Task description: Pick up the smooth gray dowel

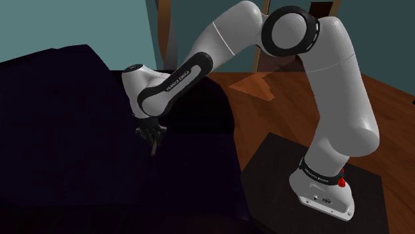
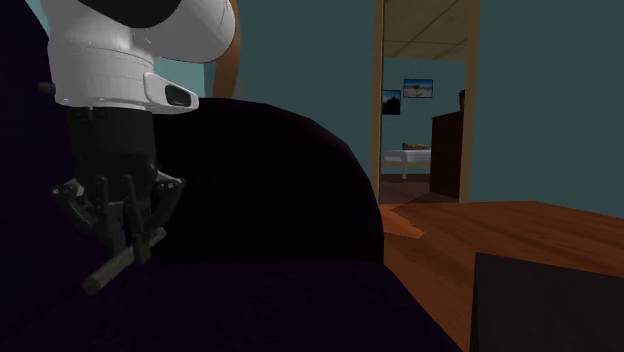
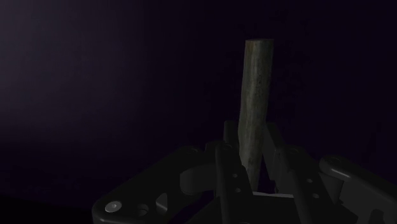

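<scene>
Gripping the dowel (image 3: 255,95) near one end, the fingers (image 3: 228,175) are closed against its two sides. The longer part of the rod sticks out past them. Dowel surface: dull grey, slightly mottled.

Second exterior view: gripper (image 2: 135,250) points down over the seat of a dark purple sofa (image 2: 300,200). The dowel (image 2: 118,265) sits across the fingertips, tilted, with its free end lower and toward that view's left. The free end lies very close to the seat; cannot tell whether it touches. The sofa's rounded back rises just behind the gripper.

Shoulder view: the arm (image 1: 233,40) reaches from the stand (image 1: 273,166) up and over to that view's left, then bends down, so the gripper (image 1: 154,145) hangs over the sofa (image 1: 66,133). The dowel is only faintly visible against the cushion there. The stand is a dark box set on a wooden floor (image 1: 279,113), just beside the sofa's edge.

Background, second exterior view: teal wall (image 2: 540,100) and a doorway (image 2: 425,110) into a further room, with two small pictures (image 2: 420,88) on its far wall and furniture below them. Lighting is dim over the sofa in all views.
</scene>
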`<action>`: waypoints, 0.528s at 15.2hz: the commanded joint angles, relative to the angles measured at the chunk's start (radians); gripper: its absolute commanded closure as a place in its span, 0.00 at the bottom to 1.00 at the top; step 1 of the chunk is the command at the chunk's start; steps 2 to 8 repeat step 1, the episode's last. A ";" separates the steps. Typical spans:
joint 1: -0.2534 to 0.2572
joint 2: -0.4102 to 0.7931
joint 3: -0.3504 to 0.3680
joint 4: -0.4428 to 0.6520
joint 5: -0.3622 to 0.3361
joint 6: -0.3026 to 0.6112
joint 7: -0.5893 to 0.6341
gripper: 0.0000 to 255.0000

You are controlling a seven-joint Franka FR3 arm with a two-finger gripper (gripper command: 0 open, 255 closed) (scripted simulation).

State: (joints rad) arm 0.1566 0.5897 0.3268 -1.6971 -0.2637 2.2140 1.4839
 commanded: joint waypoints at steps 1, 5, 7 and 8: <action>-0.001 -0.006 0.001 -0.002 0.002 -0.004 -0.001 1.00; -0.001 -0.006 0.001 -0.002 0.002 -0.004 -0.001 1.00; -0.001 -0.006 0.001 -0.002 0.002 -0.004 -0.001 1.00; -0.001 -0.006 0.001 -0.002 0.002 -0.004 -0.001 1.00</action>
